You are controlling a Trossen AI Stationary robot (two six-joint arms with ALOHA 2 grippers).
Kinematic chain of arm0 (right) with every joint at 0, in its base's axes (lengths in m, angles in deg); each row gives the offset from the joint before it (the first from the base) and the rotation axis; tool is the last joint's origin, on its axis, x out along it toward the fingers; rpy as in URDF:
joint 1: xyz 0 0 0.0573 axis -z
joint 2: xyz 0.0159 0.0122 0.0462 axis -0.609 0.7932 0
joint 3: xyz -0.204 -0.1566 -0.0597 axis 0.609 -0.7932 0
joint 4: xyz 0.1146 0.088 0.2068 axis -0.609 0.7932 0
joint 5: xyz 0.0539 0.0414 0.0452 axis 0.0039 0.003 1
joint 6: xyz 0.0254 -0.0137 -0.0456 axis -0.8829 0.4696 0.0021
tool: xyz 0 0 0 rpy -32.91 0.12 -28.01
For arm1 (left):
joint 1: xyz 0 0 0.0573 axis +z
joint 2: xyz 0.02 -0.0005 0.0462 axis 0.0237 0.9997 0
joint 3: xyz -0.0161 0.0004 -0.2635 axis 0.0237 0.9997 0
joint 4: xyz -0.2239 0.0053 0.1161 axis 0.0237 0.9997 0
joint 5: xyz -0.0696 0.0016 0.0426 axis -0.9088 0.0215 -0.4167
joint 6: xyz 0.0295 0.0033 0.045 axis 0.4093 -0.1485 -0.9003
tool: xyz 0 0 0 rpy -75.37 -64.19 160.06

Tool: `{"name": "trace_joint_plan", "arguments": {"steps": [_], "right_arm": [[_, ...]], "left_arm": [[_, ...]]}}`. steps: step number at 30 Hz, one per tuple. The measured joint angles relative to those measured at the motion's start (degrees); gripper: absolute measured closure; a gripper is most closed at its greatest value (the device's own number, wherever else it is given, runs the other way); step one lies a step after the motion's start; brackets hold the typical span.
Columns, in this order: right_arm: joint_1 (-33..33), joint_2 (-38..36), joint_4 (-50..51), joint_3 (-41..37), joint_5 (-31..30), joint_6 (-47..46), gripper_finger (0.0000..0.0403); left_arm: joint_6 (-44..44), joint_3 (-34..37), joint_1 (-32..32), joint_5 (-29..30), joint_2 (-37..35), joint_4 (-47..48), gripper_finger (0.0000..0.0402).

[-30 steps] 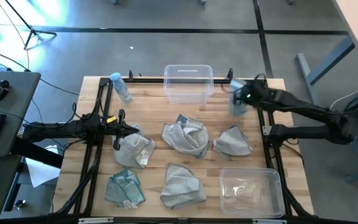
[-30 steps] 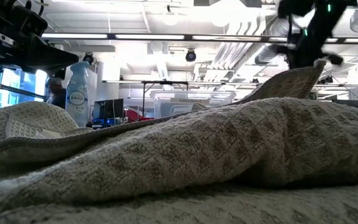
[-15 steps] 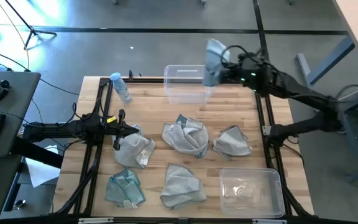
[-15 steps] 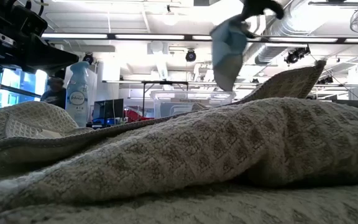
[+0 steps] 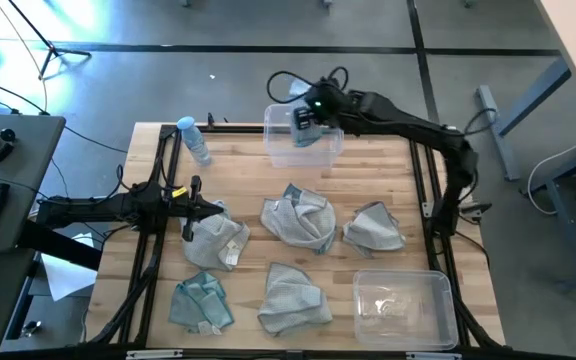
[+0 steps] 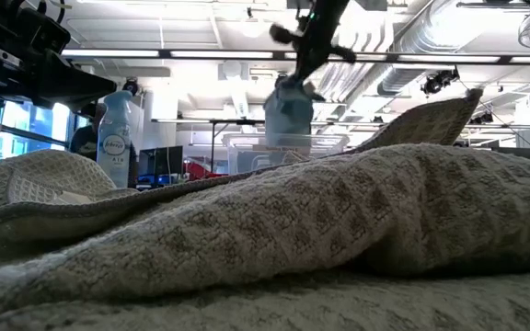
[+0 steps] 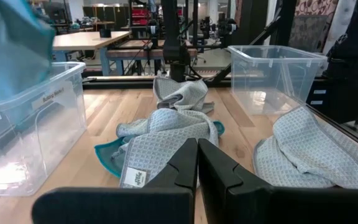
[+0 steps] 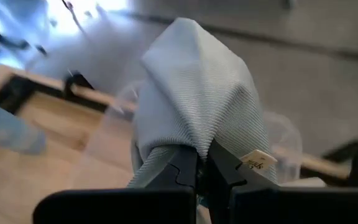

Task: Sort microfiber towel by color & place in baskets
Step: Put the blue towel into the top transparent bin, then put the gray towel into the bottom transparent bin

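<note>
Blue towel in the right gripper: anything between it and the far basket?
Nothing visible. The right gripper is shut on the blue towel, which hangs over the open far basket. That basket looks empty, with no lid. The water bottle stands off to one side, apart from it.

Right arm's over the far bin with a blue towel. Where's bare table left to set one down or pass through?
Bare wood: the strip between the far bin and the middle towels, the far right corner beside that bin, and left of the near bin. Crowded: the centre row and the left, where the shut left gripper sits by a grey towel.
</note>
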Motion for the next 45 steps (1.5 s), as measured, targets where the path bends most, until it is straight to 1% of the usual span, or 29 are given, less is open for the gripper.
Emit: {"name": "trace_joint_plan", "arguments": {"steps": [4, 6, 10, 13, 16, 25, 29, 32, 33, 35, 38, 41, 44, 45], "right_arm": [[1.56, 5.13, 0.07, 2.45, 7.58, -1.61, 0.0402], [2.09, 7.29, 0.2, 2.72, 10.13, -3.42, 0.0402], [2.78, 10.97, 0.59, 2.72, 12.54, -5.81, 0.0402], [2.86, 12.58, 0.45, 2.72, 12.87, -5.94, 0.0391], [2.86, 12.98, 0.45, 2.72, 12.87, -5.98, 0.0365], [3.4, 11.62, 2.27, 2.76, 13.83, -7.27, 0.0264], [3.24, 9.09, 4.76, 2.76, 14.22, -5.98, 0.0236], [2.32, 6.5, 7.8, 2.79, 14.75, -3.24, 0.023], [1.98, 5.5, 9.01, 2.8, 15.08, -2.34, 0.0231], [1.02, 3.94, 12.47, 2.8, 14.92, -1.62, 0.0237], [-0.73, 1.67, 17.58, 2.8, 12.43, -1.17, 0.0261], [-2.52, -0.39, 22.69, 2.8, 11.51, 0.01, 0.0304], [-4.77, -2.4, 26.91, 1.7, 11.16, 1.14, 0.0364], [-5.56, -3.39, 27.69, 0.4, 10.68, 1.65, 0.0383]], "left_arm": [[0.0, 0.0, 0.02, -0.01, -0.01, 0.0, 0.0401], [0.01, 0.0, 0.01, -0.02, 0.0, 0.0, 0.0402], [0.01, 0.0, 0.02, -0.02, -0.01, 0.0, 0.0401], [0.01, 0.0, 0.01, 0.0, 0.0, 0.0, 0.0402], [0.0, 0.0, 0.0, 0.0, 0.0, 0.0, 0.0402], [0.01, 0.0, 0.01, -0.01, 0.0, 0.0, 0.0402], [0.0, -0.01, 0.0, -0.02, 0.0, 0.0, 0.0401], [0.0, 0.0, 0.01, 0.0, -0.01, 0.0, 0.0402], [-0.09, 0.0, 0.02, 0.2, 0.0, 0.0, 0.0401], [-0.88, -0.01, 0.0, 2.71, -0.02, 0.0, 0.0402], [1.01, 0.0, 0.02, 3.81, 0.0, 0.0, 0.0401], [3.24, 0.0, 0.02, 3.78, 0.0, -0.01, 0.0402], [3.48, -0.02, 0.02, 4.55, -0.02, -0.22, 0.0401], [5.11, 0.0, 0.02, 4.13, 0.0, -0.29, 0.0402]]}}
